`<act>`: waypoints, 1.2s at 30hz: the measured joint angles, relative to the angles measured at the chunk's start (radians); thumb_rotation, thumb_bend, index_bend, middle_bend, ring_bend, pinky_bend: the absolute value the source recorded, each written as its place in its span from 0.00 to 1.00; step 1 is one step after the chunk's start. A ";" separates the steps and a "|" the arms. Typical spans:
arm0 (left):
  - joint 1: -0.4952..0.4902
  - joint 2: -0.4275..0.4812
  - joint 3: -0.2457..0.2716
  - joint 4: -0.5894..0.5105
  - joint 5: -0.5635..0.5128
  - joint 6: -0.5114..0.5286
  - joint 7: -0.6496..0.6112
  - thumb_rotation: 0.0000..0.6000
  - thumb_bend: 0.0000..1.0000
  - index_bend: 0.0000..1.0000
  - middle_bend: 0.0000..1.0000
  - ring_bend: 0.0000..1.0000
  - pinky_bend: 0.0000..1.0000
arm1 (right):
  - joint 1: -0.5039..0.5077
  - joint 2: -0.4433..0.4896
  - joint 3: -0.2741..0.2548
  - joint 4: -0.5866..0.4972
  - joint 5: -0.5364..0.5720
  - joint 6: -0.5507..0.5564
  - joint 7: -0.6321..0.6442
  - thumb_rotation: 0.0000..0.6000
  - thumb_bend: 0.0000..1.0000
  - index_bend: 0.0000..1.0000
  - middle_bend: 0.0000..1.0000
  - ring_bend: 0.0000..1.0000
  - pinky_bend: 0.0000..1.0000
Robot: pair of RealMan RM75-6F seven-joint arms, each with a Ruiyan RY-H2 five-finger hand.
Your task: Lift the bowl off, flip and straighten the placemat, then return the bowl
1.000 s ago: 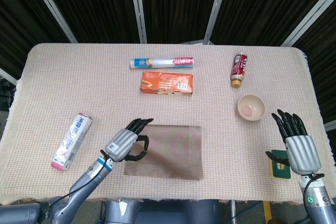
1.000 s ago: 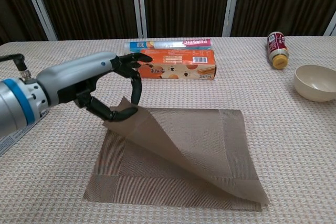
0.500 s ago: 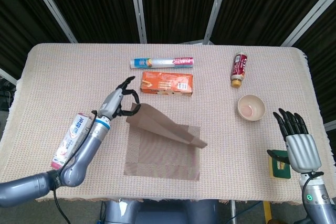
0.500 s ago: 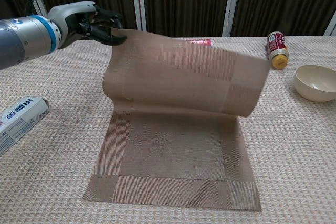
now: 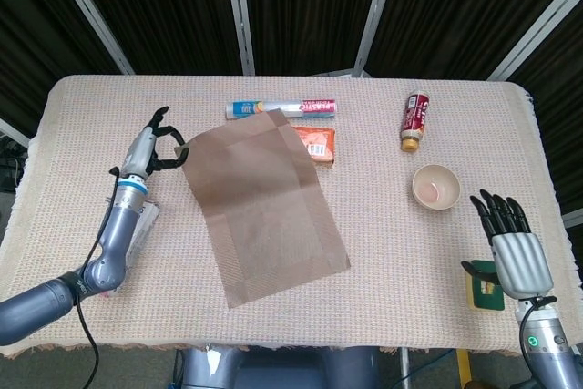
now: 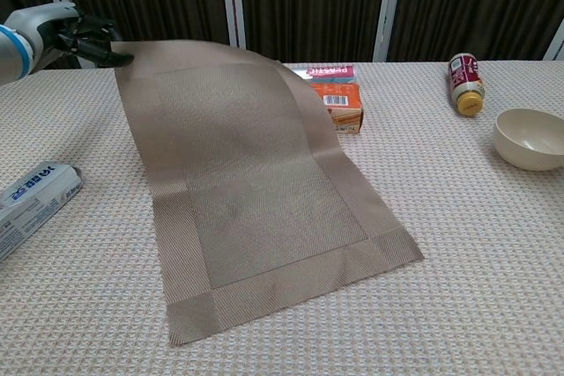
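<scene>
Head view: the left hand [image 5: 152, 145] pinches a far corner of the placemat [image 5: 264, 211], raised near the table's left edge, the mat's near end lying on the table. The right hand [image 5: 512, 248], fingers spread, holds nothing near the bowl [image 5: 435, 187].

We note the placemat [image 5: 264, 207], a brown woven rectangle with a darker border band, is partly raised: its far left corner is pinched in the left hand [image 5: 153, 145] above the surface, and the sheet slopes down with its near edge resting on the surface. Its far portion overlaps the orange box. The bowl [image 5: 435, 186], cream and upright, sits well apart to the right.
</scene>
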 measured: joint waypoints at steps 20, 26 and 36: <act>0.261 0.315 0.213 -0.222 0.282 0.318 0.139 1.00 0.03 0.00 0.00 0.00 0.00 | 0.186 -0.034 -0.066 0.047 -0.189 -0.244 0.041 1.00 0.01 0.18 0.00 0.00 0.00; 0.370 0.408 0.282 -0.363 0.310 0.426 0.201 1.00 0.03 0.00 0.00 0.00 0.00 | 0.295 -0.122 -0.073 0.119 -0.268 -0.337 0.056 1.00 0.06 0.25 0.01 0.00 0.00; 0.449 0.445 0.327 -0.449 0.344 0.541 0.252 1.00 0.03 0.00 0.00 0.00 0.00 | 0.383 -0.283 -0.074 0.227 -0.312 -0.403 0.041 1.00 0.10 0.28 0.04 0.00 0.00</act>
